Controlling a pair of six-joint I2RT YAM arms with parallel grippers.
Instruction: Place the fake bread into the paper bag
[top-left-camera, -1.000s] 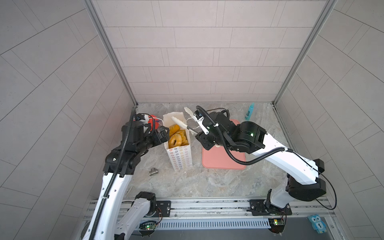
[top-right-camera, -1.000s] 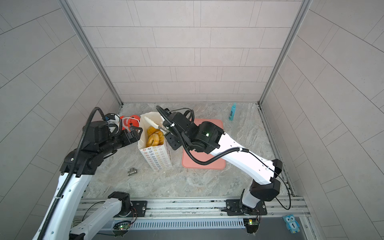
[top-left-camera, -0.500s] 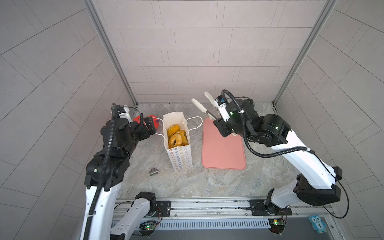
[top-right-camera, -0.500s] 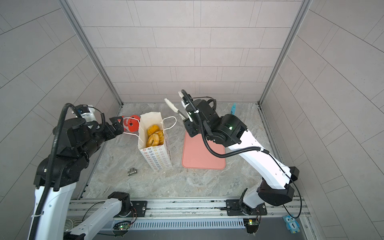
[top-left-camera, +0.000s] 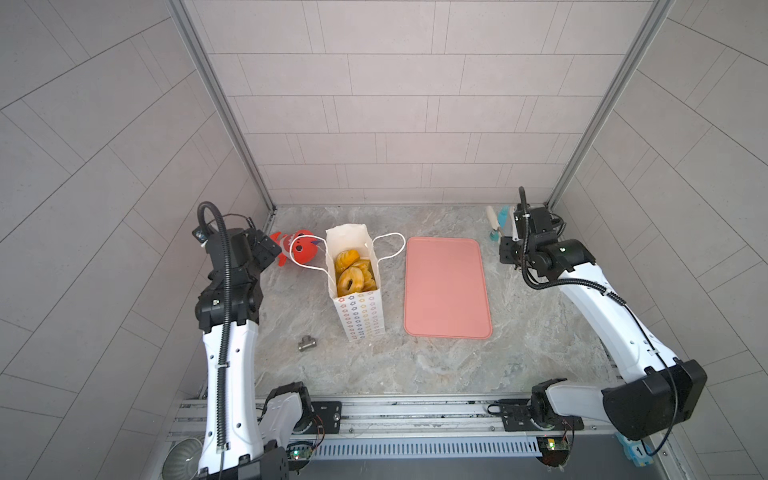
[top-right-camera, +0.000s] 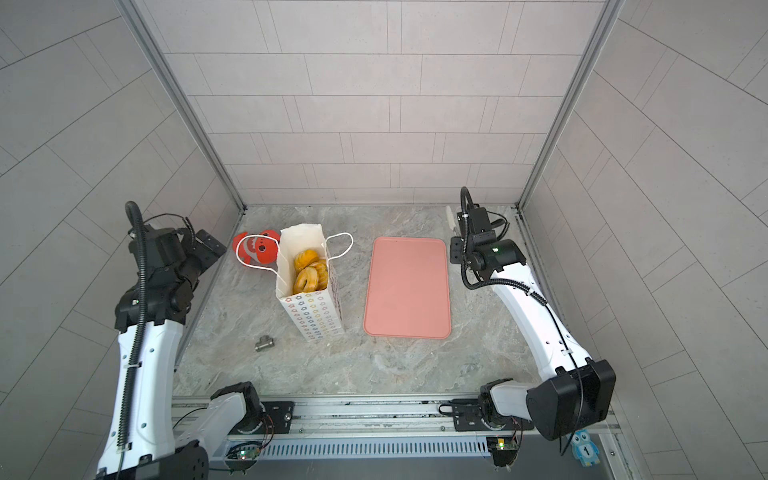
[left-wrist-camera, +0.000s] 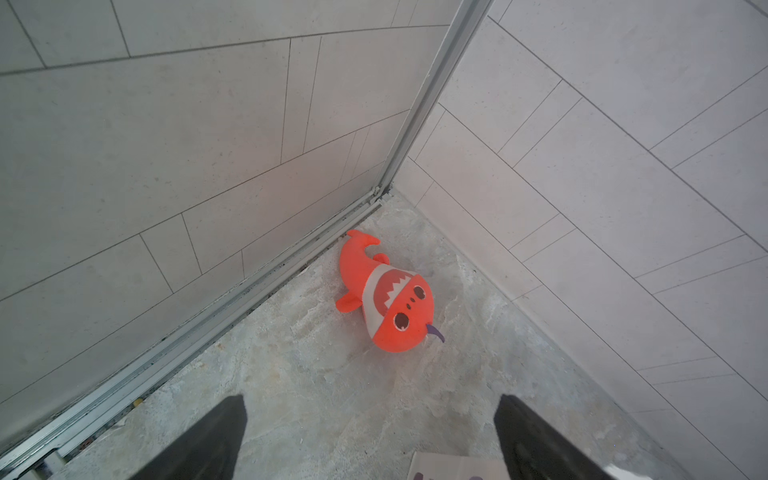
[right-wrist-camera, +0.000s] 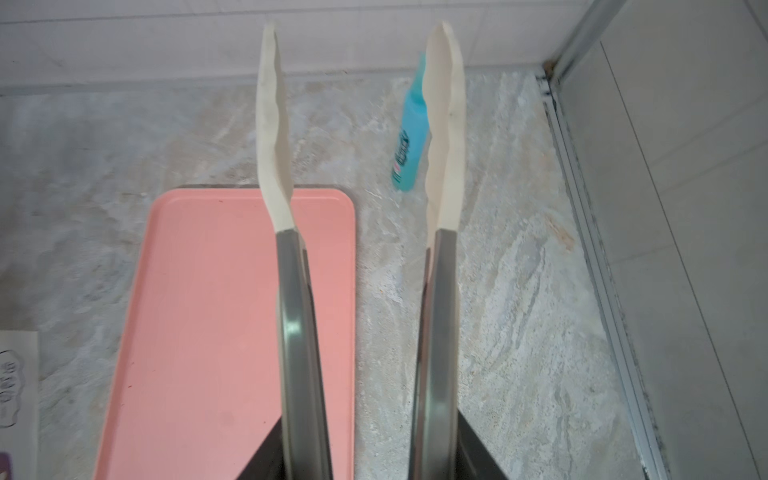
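Right wrist view showed you the right jaws clamped on the steel handles of the tongs (right-wrist-camera: 440, 316); the white tips stood apart with nothing between them, one over the far edge of the pink tray (right-wrist-camera: 208, 332), the other crossing a blue bottle (right-wrist-camera: 409, 137) that stood on the counter (right-wrist-camera: 519, 291). In both top views the paper bag (top-left-camera: 359, 316) stood upright near the middle of the counter, mouth open, cord handles flopped to either side; the fake bread (top-left-camera: 351, 276) sat inside it, a ring donut uppermost; the tray lay flat at 3 o'clock of the bag, close but not touching; your right arm hung at 2 o'clock of the tray. A red plush fish (left-wrist-camera: 388, 299) lay at 10 o'clock of the bag, near the corner; a small metal fitting (top-left-camera: 306, 343) lay at 7 o'clock. Left wrist view showed your left jaws wide apart above the counter, gripping nothing, facing the fish.
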